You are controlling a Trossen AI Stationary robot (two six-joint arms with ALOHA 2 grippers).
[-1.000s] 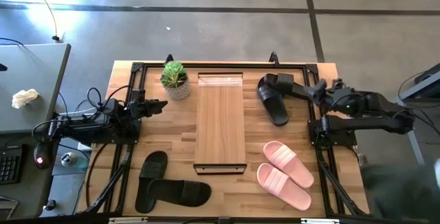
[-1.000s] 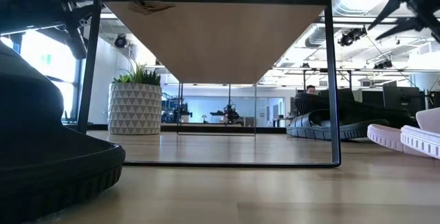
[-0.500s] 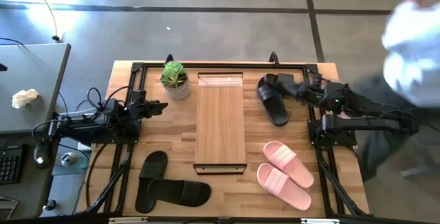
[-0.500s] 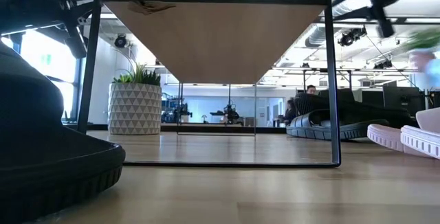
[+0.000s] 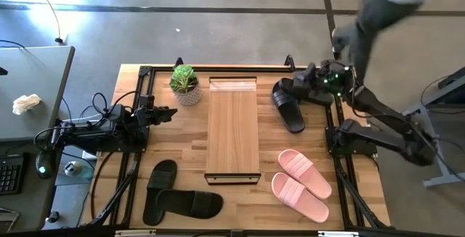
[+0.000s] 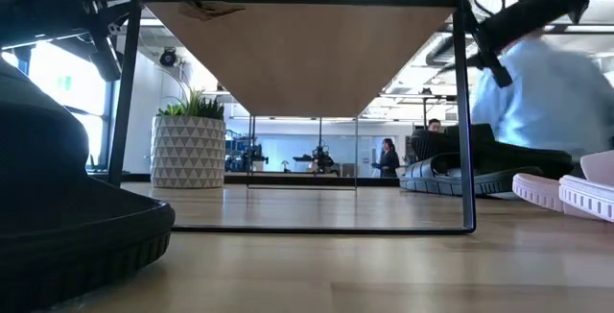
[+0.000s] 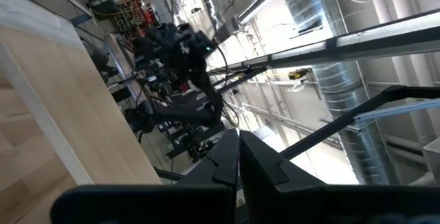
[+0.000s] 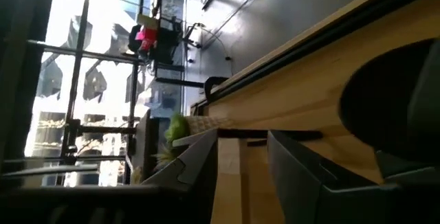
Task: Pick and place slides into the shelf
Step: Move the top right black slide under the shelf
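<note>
Since the earlier frames the right gripper [image 5: 300, 90] has swung toward the table's far edge and now hangs over the black slide [image 5: 288, 105] lying near the far right corner; a person [image 5: 378, 4] has moved in behind the far right corner. Its fingers [image 8: 196, 162] stand partly spread, holding nothing. The left gripper [image 5: 168, 111], pressed shut and empty, waits beside the left edge. The shelf [image 5: 232, 128] stands mid-table, its top bare. No legible writing.
</note>
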